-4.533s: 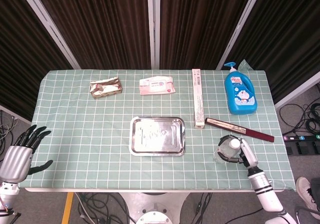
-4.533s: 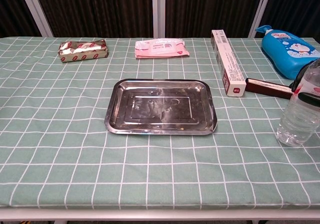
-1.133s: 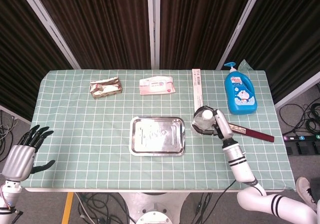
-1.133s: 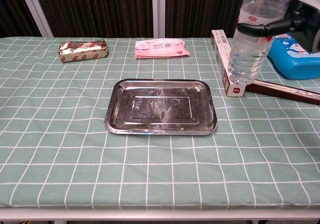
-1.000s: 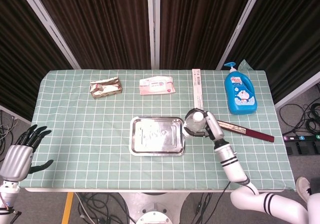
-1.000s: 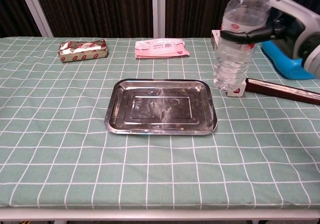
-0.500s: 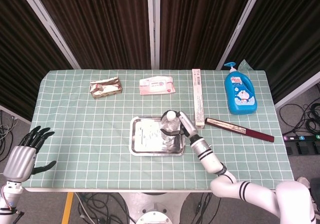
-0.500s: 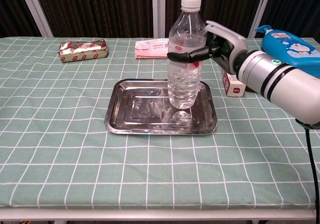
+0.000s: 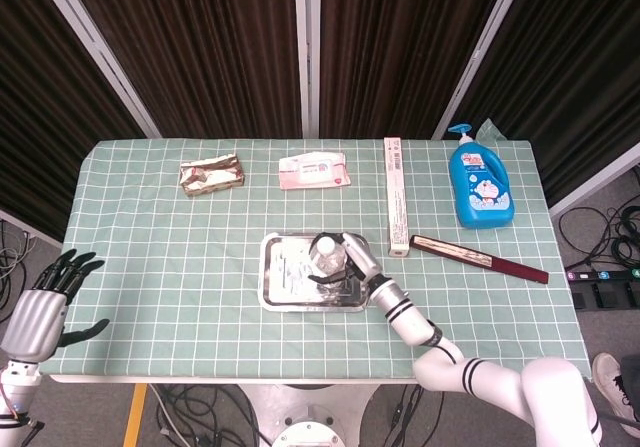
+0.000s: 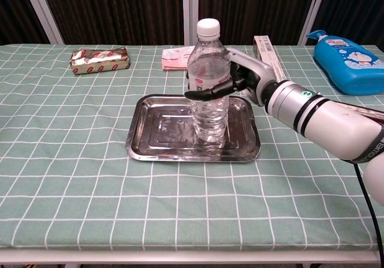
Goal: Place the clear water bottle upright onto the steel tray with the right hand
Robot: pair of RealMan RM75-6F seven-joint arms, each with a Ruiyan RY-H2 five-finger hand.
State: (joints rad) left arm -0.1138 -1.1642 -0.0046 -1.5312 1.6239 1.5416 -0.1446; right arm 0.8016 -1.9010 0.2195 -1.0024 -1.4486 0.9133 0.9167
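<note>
The clear water bottle (image 10: 209, 88) with a white cap stands upright, its base on the steel tray (image 10: 156, 130) or just above it; from above the clear water bottle (image 9: 327, 256) shows over the steel tray (image 9: 285, 272). My right hand (image 10: 240, 76) grips the bottle around its middle, fingers wrapped over the label; in the head view my right hand (image 9: 352, 262) sits at the tray's right side. At the table's left edge my left hand (image 9: 50, 302) hangs with fingers spread and nothing in it.
Along the back lie a foil packet (image 10: 99, 60), a pink wipes pack (image 10: 193, 57), a long white box (image 10: 271, 70) and a blue pump bottle (image 10: 348, 61). A dark red flat box (image 9: 478, 258) lies right of the tray.
My right hand carried the bottle from the table's right side leftward over the tray, then lowered it upright toward the tray's middle. The left hand has stayed put.
</note>
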